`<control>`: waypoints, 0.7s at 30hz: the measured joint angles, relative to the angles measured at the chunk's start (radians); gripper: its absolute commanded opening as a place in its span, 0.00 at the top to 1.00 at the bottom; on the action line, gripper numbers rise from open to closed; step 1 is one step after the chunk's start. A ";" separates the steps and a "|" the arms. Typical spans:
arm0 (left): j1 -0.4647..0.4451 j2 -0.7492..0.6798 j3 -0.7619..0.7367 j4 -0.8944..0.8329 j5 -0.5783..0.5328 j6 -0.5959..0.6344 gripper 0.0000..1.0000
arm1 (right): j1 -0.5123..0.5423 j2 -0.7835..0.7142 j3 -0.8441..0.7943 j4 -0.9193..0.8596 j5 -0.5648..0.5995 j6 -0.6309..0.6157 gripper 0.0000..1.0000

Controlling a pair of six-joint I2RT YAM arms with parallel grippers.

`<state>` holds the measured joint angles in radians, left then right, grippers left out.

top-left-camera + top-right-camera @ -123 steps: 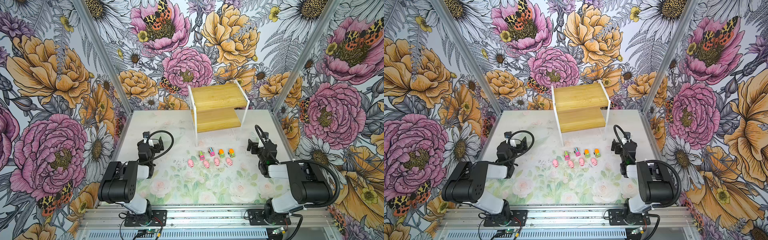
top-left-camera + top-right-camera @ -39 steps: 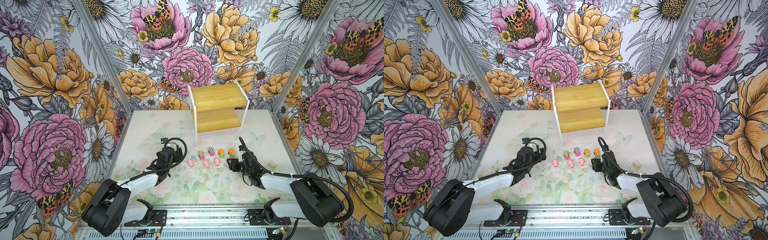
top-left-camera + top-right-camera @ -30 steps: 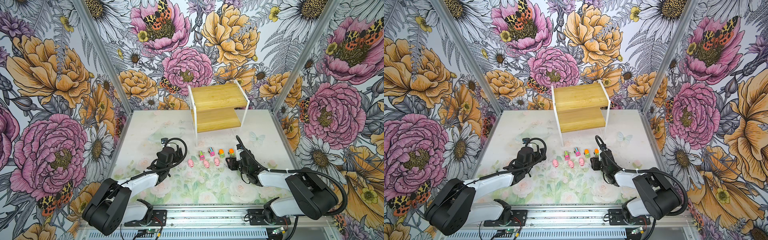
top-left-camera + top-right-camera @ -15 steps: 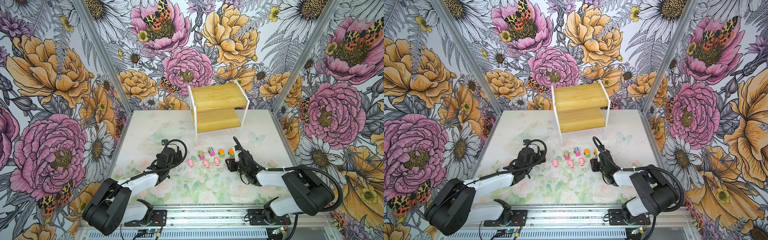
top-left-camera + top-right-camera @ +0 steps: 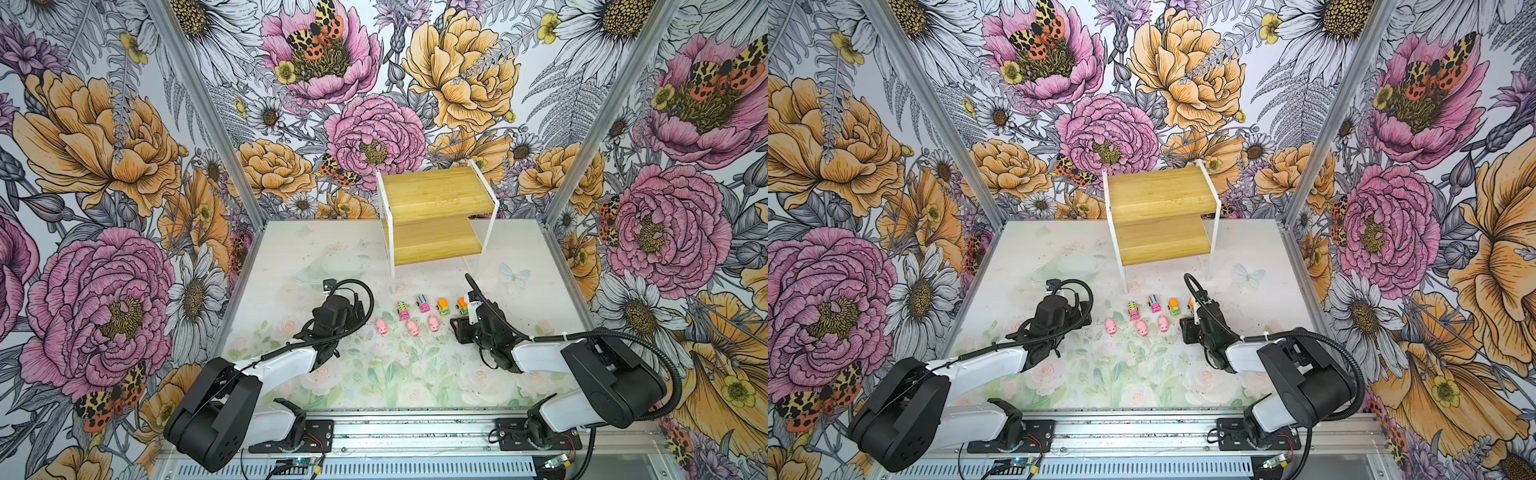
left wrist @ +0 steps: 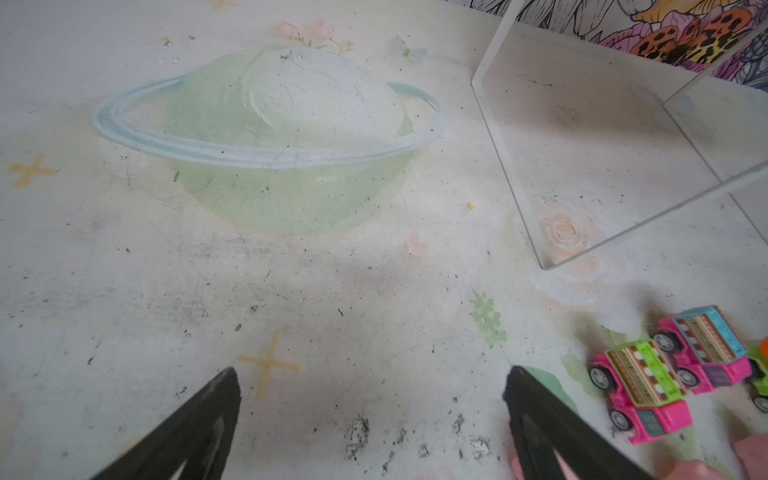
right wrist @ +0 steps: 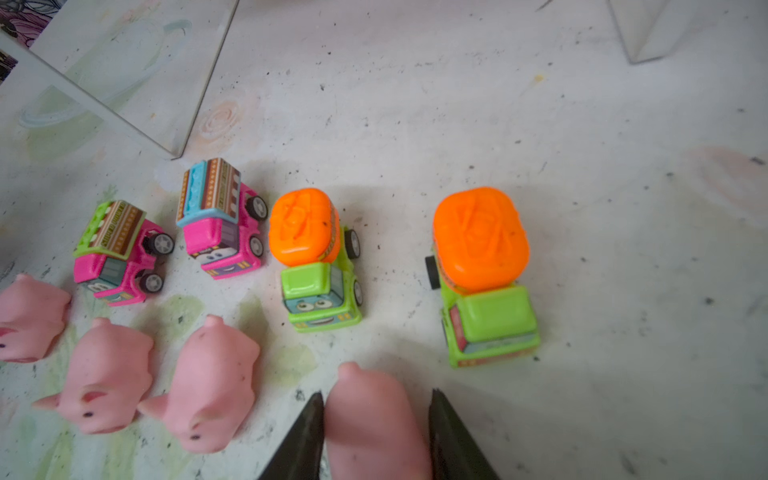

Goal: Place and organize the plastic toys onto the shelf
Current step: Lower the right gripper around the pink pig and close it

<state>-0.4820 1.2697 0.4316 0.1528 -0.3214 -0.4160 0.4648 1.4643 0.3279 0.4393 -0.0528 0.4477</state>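
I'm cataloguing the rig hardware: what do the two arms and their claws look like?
The left arm and right arm have white links between bulky black joint housings. A black ribbed cable loops along each. The left claw and right claw have slim, black, tapered fingers.

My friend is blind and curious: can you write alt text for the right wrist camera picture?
Two black fingers pinch a pink pig on the table. Three more pigs line up beside it, behind them two pink trucks and two green trucks.
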 measured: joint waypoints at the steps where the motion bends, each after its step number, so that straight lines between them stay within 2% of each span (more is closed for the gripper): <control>1: 0.000 0.000 0.000 0.000 0.000 0.000 0.01 | 0.002 -0.007 -0.006 0.000 0.000 0.000 0.58; 5: 0.000 0.000 0.000 0.000 0.000 0.000 0.01 | 0.007 -0.020 -0.018 -0.001 0.000 0.000 0.58; 8: 0.000 0.000 0.000 0.000 0.001 0.000 0.01 | 0.013 -0.020 -0.018 0.000 0.000 -0.001 0.51; 11: 0.000 0.000 0.000 0.000 0.003 0.000 0.01 | 0.023 -0.024 -0.018 -0.002 0.001 0.000 0.49; 21: 0.000 0.000 0.000 0.000 0.004 0.000 0.01 | 0.038 -0.077 -0.056 -0.017 0.010 0.008 0.50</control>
<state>-0.4820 1.2701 0.4316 0.1532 -0.3176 -0.4164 0.5026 1.3876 0.2718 0.4225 -0.0429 0.4557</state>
